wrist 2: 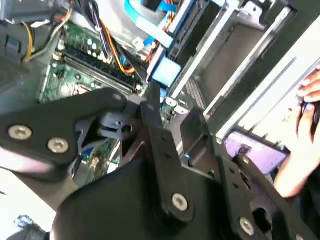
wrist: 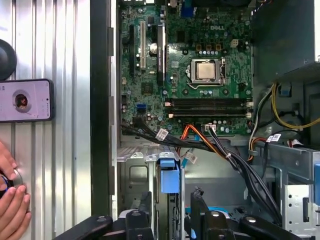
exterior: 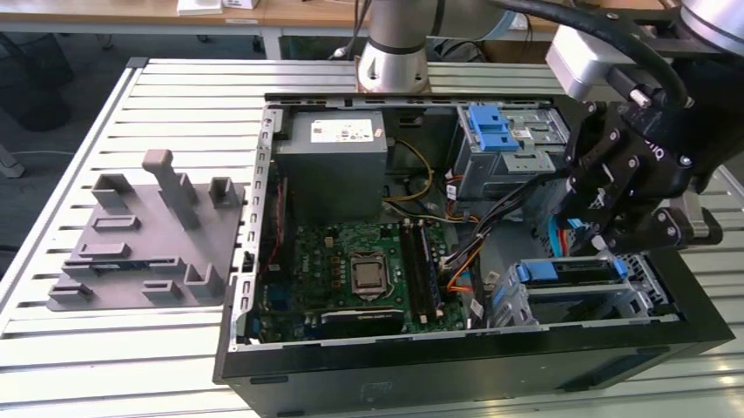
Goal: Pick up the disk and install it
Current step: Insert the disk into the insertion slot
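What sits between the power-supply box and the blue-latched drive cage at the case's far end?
In the exterior view, between the power-supply box and the drive cage: yellow and black cables.

Black robot pincer (exterior: 622,235) hangs above the silver perforated drive cage (exterior: 581,292); bundled black and orange cables (wrist: 210,145) cross beside it. Slatted metal worktop (exterior: 174,113) lies open beyond the grey moulded fixture (exterior: 145,235).

Open computer case (exterior: 348,370) on slatted table (exterior: 174,96); green motherboard (exterior: 348,270) inside, grey fixture (exterior: 145,235) beside case.
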`<move>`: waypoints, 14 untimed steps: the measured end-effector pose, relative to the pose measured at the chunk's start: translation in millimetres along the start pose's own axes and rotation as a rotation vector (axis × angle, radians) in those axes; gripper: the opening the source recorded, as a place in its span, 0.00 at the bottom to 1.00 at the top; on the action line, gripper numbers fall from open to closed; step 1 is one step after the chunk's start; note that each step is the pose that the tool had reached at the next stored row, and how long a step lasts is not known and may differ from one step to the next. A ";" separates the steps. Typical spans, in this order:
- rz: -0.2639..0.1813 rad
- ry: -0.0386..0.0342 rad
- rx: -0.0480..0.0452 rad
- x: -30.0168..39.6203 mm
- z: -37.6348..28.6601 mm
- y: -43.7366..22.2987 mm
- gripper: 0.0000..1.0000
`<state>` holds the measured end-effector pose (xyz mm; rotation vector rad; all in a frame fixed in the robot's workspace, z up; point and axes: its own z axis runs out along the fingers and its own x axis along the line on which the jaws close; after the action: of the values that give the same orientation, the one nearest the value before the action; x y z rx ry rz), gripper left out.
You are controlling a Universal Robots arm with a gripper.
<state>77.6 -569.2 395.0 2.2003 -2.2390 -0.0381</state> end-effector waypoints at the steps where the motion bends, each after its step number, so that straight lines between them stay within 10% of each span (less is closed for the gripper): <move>1: 0.000 0.0001 0.0000 0.0 1.7 0.0 0.43; 9: 0.000 0.0003 0.0000 0.1 12.7 -0.3 0.13; 14: 0.000 0.0001 0.0000 0.2 13.0 -0.3 0.11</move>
<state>77.6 -569.2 382.1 2.2003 -2.2389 -0.0380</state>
